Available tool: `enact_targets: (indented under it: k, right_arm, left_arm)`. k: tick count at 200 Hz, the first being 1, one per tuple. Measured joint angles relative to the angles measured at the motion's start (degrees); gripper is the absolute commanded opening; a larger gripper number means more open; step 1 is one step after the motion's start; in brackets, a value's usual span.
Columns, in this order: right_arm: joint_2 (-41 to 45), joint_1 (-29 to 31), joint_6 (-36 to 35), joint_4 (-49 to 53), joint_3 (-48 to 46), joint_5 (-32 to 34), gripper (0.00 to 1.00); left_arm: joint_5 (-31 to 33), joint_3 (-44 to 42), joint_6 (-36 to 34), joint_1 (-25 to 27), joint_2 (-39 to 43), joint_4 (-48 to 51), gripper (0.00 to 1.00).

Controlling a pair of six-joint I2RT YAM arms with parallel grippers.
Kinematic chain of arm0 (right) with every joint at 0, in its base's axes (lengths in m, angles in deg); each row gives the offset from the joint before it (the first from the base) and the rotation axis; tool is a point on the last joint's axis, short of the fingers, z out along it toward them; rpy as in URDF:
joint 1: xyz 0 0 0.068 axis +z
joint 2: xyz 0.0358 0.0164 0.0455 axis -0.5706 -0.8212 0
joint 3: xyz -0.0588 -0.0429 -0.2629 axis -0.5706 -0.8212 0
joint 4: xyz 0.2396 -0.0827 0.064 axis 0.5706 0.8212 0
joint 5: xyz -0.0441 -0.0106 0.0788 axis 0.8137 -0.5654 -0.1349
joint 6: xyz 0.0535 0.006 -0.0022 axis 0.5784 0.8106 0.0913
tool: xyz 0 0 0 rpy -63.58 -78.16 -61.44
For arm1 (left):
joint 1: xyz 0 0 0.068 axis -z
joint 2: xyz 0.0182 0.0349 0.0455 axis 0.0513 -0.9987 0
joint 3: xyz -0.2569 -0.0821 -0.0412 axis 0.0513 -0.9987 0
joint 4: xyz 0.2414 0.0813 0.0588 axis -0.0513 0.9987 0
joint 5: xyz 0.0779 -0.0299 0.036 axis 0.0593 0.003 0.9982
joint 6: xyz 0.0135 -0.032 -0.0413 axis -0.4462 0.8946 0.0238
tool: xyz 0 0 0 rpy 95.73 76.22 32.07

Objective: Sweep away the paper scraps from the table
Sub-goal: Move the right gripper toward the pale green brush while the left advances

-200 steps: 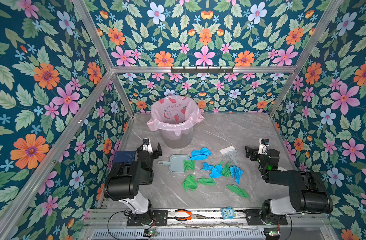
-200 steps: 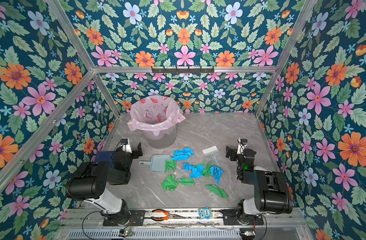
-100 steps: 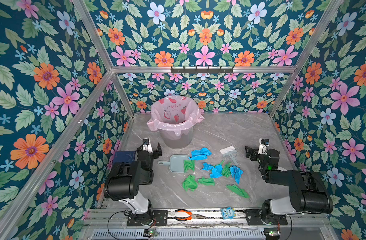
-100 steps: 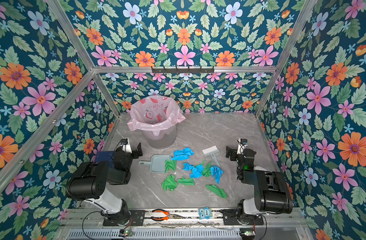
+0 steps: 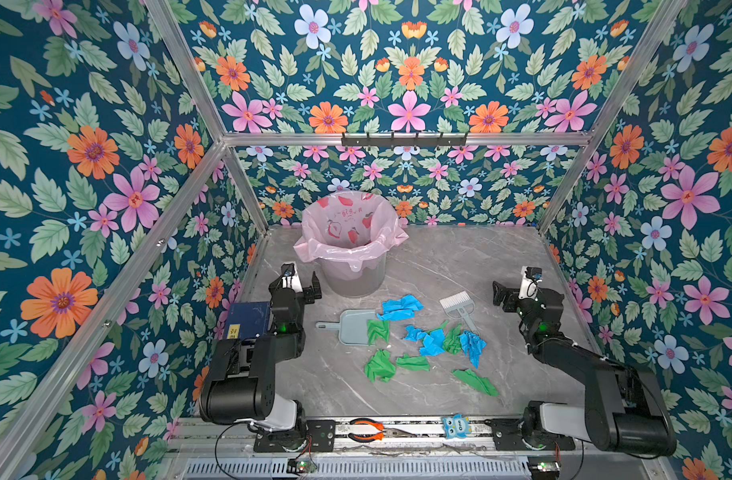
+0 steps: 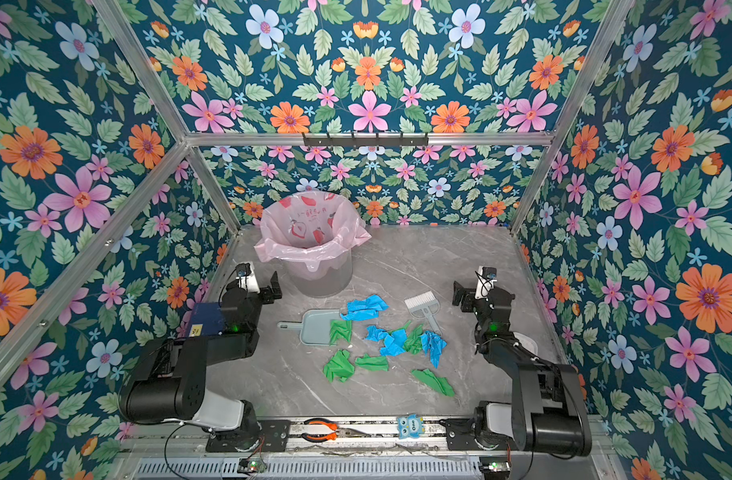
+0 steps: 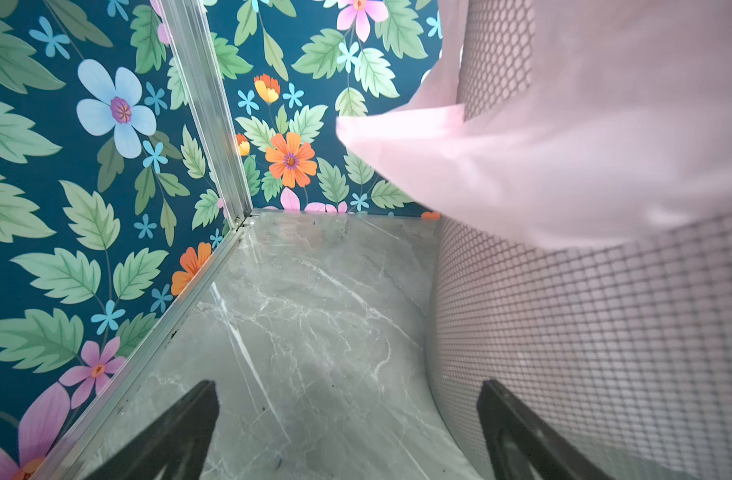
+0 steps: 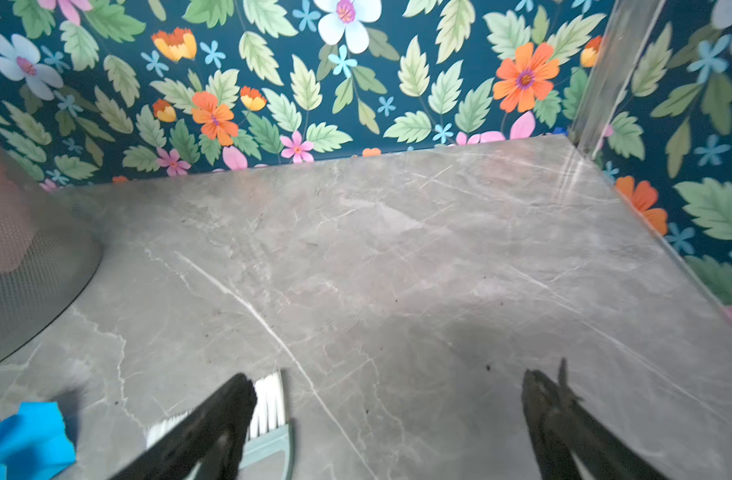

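Scraps (image 5: 432, 343), blue and green, lie mid-table (image 5: 459, 257) between the arms. The brush (image 5: 457, 305) sits just left of the right gripper (image 5: 499, 296), bristles toward the far wall, handle running back into the scraps. The right arm is nearer to it. The dustpan (image 5: 351, 328) lies toward the left gripper (image 5: 295, 286). Both grippers gape wide, empty.

i can spot a change: left hand (image 5: 304, 286) and right hand (image 5: 508, 296) have risen, paper scraps (image 5: 432, 344) sit unmoved.
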State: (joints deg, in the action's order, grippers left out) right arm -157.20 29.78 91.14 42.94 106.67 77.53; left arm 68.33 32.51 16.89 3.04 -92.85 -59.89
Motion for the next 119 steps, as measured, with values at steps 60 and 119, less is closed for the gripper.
enact_targets:
  k: [60, 119]
  right_arm:
    - [5.51, 0.31, 8.44, 26.21, 14.64, 8.22, 1.00]
    - [7.43, 1.01, 16.35, 47.54, 22.84, 9.01, 0.97]
  left_arm:
    - [6.27, 3.30, 5.77, 0.31, 15.08, 16.55, 1.00]
    - [14.88, 13.16, 13.64, 16.28, 24.96, 48.24, 1.00]
